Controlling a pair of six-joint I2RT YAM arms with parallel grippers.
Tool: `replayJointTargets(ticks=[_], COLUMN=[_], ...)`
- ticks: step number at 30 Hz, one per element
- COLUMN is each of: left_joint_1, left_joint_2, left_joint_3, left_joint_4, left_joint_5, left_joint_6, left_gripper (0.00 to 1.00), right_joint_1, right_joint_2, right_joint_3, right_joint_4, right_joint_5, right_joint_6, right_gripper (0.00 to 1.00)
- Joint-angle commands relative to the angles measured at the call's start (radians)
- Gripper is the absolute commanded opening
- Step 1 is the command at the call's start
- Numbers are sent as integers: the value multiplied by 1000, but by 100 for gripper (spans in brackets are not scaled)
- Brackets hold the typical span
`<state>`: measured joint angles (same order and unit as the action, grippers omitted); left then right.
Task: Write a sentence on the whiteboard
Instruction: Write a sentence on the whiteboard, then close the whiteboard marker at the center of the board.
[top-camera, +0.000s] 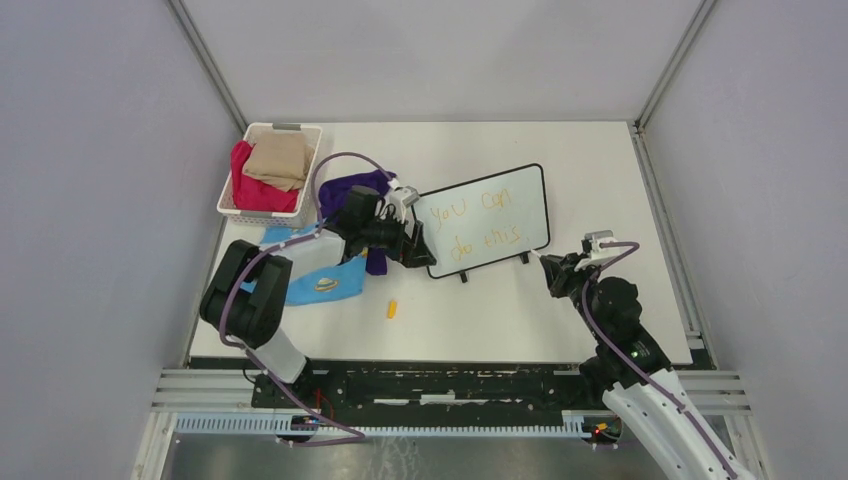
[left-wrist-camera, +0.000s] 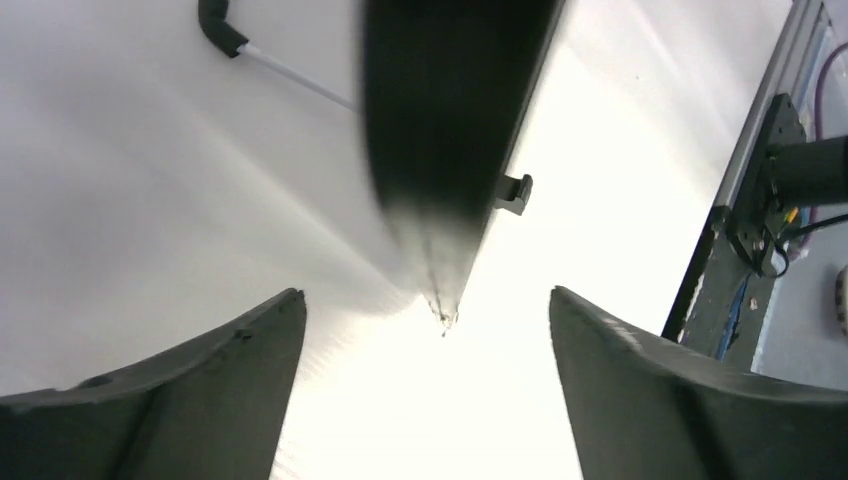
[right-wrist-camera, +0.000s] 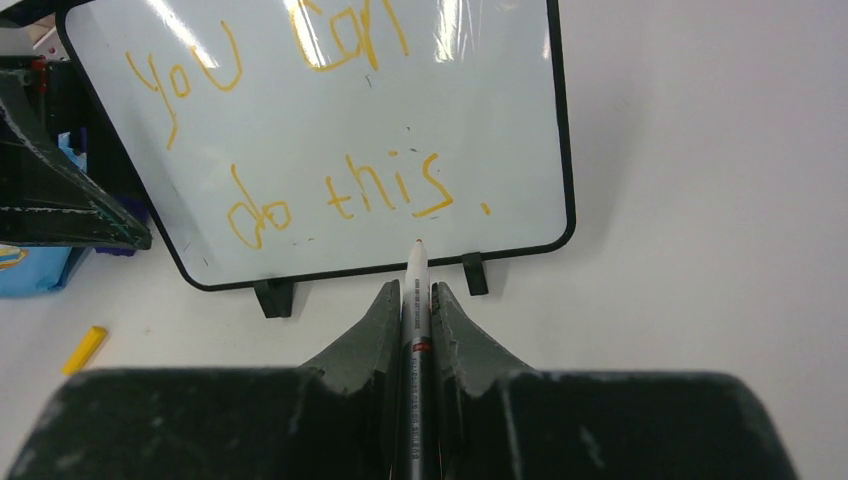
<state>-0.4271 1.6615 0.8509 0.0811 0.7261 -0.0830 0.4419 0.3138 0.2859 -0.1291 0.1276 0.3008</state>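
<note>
- Smooth white table (top-camera: 600, 180), closed in by matt grey walls (top-camera: 90, 150) and pale metal framing.
- Right gripper (right-wrist-camera: 416, 292): two dark, scuffed, wedge-shaped fingers (right-wrist-camera: 380, 325) clamped on a slim pen (right-wrist-camera: 417, 268). The pen's white barrel ends in a rounded tip aimed at the board's lower edge. Whether the tip touches cannot be told.
- Left gripper (left-wrist-camera: 425, 295): broad, dark, curved fingers (left-wrist-camera: 220, 370) spread wide apart. The board's left edge appears edge-on between them and touches neither.
- Whiteboard (top-camera: 485, 215): glossy white rectangle with a thin black frame, rounded corners and two small black feet (right-wrist-camera: 274, 298). It sits at mid-table between the two grippers.
- Sentence (right-wrist-camera: 385, 190): thin yellow-orange handwriting in two lines, "you can" above "do this", followed by a dot.
- Left of the board: a crumpled purple cloth (top-camera: 350, 188) and a flat blue cloth (top-camera: 320, 288).
- Far left: a white perforated basket (top-camera: 262, 212) holding red and tan fabric.
- Yellow piece (top-camera: 392, 308): short and bar-shaped, lying on bare table in front of the board.
</note>
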Motion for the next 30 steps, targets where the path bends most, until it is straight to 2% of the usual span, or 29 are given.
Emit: replayJointTargets(ticks=[1, 6, 9, 11, 15, 19, 24, 30], left_joint_1=[-2, 11, 17, 17, 20, 21, 1, -93], left_joint_2=[-92, -249, -380, -487, -655, -757, -772, -820], left_joint_3=[-5, 17, 58, 63, 8, -38, -38, -100], left_joint_4=[-51, -183, -308, -354, -358, -366, -453, -626], left_joint_5=[-76, -288, -516, -677, -869, -893, -675, -791], left_joint_6=[12, -34, -67, -119, -272, -411, -406, -508], left_gripper=[99, 100, 100, 100, 100, 100, 100, 100], right_joint_1=[-4, -5, -4, -4, -4, -4, 0, 13], right_joint_2=[-16, -25, -29, -30, -9, 43, 76, 88], right_joint_3=[38, 69, 82, 91, 112, 139, 145, 141], right_joint_4=[0, -18, -20, -5, 31, 72, 117, 111], right_joint_5=[-18, -45, -85, -125, -219, -284, -316, -297], right_joint_6=[-23, -44, -56, -62, -60, -59, -75, -103], right_gripper=[0, 0, 0, 0, 0, 0, 0, 0])
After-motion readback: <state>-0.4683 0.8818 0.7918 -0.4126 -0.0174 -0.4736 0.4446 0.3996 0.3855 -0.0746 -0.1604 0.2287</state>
